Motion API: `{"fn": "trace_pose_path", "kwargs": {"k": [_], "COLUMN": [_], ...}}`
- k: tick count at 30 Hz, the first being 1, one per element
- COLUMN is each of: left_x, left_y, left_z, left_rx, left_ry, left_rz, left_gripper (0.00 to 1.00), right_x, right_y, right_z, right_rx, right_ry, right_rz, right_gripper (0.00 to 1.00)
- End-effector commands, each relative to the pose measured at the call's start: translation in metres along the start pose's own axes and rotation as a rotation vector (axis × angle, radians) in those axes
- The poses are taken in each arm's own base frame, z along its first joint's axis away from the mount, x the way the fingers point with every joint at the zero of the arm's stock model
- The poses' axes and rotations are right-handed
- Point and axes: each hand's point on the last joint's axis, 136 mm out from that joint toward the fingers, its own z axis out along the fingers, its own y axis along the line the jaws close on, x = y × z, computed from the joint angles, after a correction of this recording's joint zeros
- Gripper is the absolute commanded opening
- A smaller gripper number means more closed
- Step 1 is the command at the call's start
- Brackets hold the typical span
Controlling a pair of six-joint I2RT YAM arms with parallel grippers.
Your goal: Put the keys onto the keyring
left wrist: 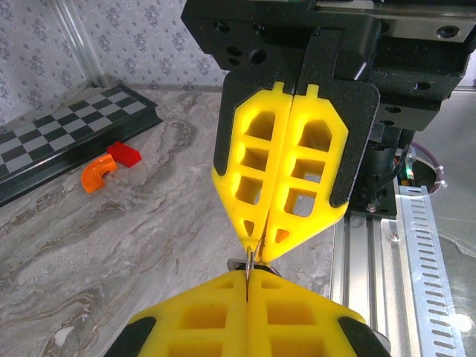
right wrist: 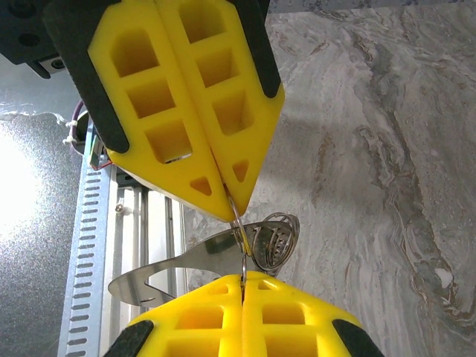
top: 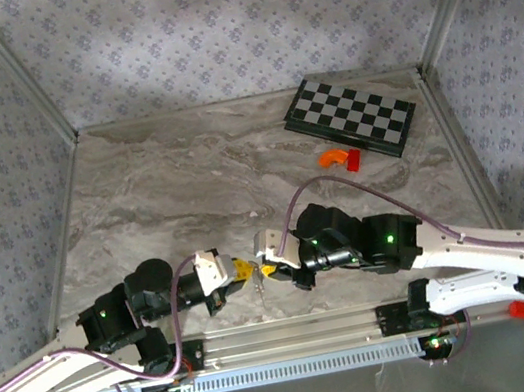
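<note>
The left claw [top: 243, 270] and right claw [top: 268, 264] meet tip to tip well above the table's [top: 186, 169] near edge, both pinched shut on the same thin wire loop, the keyring [right wrist: 239, 239], which spans the short gap between their points. In the right wrist view a flat silvery blade, probably a key [right wrist: 171, 269], hangs at the loop and runs off toward the rail, its long axis lying across the line joining the claws; a small coil [right wrist: 277, 239] sits on the loop's other side. Both claws touch the keyring, so neither is nearer. Whether the key is fully threaded cannot be told.
</note>
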Motion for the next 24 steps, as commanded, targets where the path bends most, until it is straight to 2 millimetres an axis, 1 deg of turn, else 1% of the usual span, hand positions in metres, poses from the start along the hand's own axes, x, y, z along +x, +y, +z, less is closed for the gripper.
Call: {"fn": "trace_pose_path", "kwargs": {"k": [1, 24], "left_x": [-0.0152, -0.0150], "left_y": [-0.0013, -0.0029], "left_z": [-0.0017, -0.0002], "left_rx": [0.007, 0.019], "left_ry": [-0.044, -0.040], "left_rz": [0.014, 0.011], "left_gripper": [0.00, 0.00], "right_x": [-0.0227, -0.0302], "right_y": [0.0034, 0.0052], "right_z": [-0.0084, -0.0094], "right_rx": [-0.021, -0.036], "right_ry": [-0.099, -0.150], "right_rz": [-0.011, -0.020], "right_gripper": [0.00, 0.00]}}
